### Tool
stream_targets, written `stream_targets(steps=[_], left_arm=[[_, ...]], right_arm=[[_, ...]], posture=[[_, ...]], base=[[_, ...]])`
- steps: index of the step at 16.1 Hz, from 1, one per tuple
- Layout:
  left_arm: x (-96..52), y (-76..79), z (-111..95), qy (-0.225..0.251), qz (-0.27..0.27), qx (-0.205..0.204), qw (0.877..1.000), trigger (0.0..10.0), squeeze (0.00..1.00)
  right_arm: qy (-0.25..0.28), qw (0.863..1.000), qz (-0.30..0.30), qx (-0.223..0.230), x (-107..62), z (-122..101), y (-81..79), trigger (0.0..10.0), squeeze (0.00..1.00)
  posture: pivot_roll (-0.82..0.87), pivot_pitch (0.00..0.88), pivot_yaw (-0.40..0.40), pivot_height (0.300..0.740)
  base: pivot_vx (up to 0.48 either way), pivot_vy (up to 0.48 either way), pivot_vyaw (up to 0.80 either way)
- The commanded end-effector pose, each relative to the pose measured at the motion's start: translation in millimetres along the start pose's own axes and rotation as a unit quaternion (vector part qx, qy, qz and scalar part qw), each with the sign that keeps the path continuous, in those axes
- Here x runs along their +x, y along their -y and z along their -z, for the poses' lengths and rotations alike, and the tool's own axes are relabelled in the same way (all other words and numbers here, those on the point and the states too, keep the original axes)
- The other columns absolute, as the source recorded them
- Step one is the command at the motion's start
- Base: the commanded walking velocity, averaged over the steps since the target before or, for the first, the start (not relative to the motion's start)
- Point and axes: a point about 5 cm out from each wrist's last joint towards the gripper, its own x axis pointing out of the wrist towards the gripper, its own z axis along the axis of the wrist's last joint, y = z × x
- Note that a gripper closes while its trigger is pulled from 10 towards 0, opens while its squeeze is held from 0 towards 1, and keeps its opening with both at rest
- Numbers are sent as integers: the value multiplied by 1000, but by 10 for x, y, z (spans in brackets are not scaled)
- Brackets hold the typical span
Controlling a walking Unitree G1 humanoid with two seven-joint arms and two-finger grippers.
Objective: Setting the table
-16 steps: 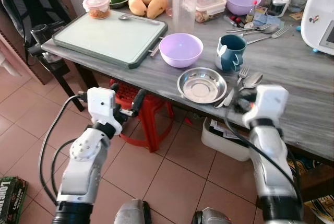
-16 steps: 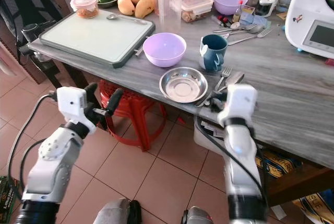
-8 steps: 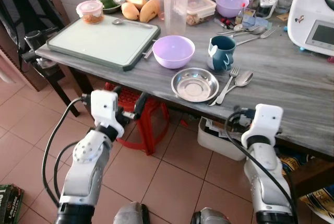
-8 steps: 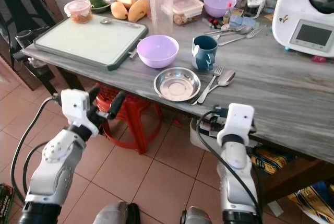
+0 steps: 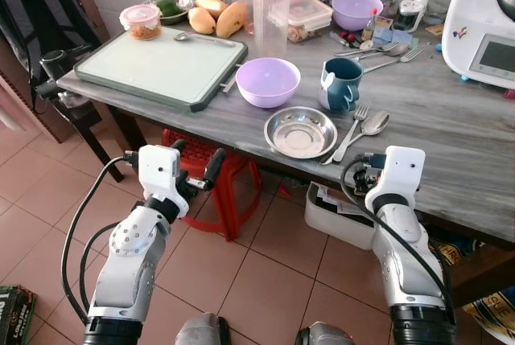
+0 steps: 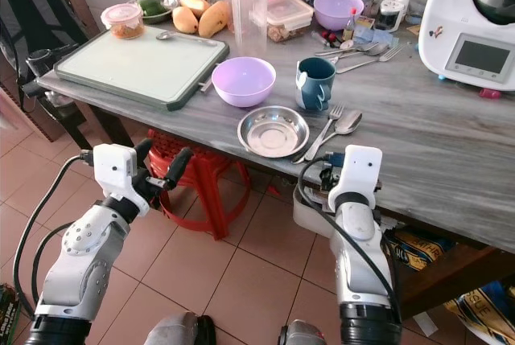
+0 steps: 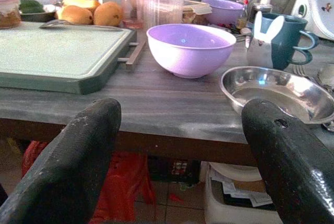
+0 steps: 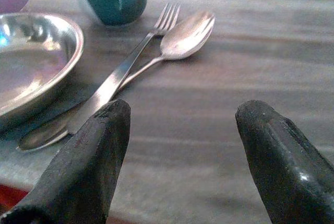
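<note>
Both grippers released: right gripper at table edge near fork and spoon; left gripper in front of table, above its top.

Kitchen appliance: cut off by right edge | steel plate: cropped at frame edge | far-edge clutter behind purple bowl: too small to identify

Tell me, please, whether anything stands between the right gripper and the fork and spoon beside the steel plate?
Nothing visible does. The right gripper is open at the table edge, and bare tabletop runs up to the fork and spoon, which lie crossed beside the steel plate.
</note>
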Motion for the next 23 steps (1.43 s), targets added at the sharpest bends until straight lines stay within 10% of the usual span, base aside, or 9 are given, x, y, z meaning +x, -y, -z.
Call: stream_targets(steps=[1,23], left_arm=[[-12,-30,-13,-4,-2,6,1000,10000,0],[-10,-24,-19,-1,4,9,1000,10000,0]], right_arm=[[-17,1000,-18,10,-16,26,-94,10000,0],[-42,997,-59,25,-125,109,-275,10000,0]], posture=[[-12,15,53,740],[-13,12,54,740]], base=[[0,0,0],[0,0,0]])
